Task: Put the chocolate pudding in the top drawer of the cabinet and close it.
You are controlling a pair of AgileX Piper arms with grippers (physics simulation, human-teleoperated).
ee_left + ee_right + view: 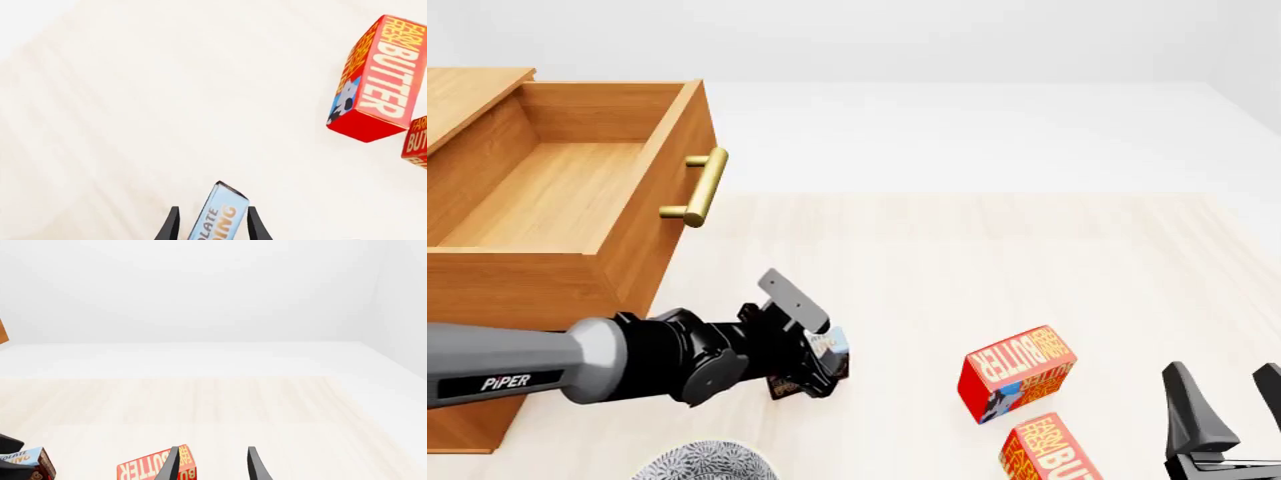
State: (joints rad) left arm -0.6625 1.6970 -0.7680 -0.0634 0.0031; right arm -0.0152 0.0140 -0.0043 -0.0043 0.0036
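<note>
Plainly the chocolate pudding (217, 215) is a thin, stiff carton, probably light, and best taken across its broad flat faces; the slick printed card could twist if pinched near a corner. The left gripper (814, 365) is placed that way, fingers open around the box's two faces, seen edge-on in the left wrist view. It sits on the table (961, 270) near the front edge, left of centre, close to the cabinet (507, 290). The left arm reaches in low from the left, wrist bent so the fingers angle down and forward. Above and behind it, the top drawer (574, 180) stands pulled out and bare inside. The right gripper (1228, 400) waits at the front right corner, fingers apart, holding nothing, beside two butter boxes (1018, 372).
</note>
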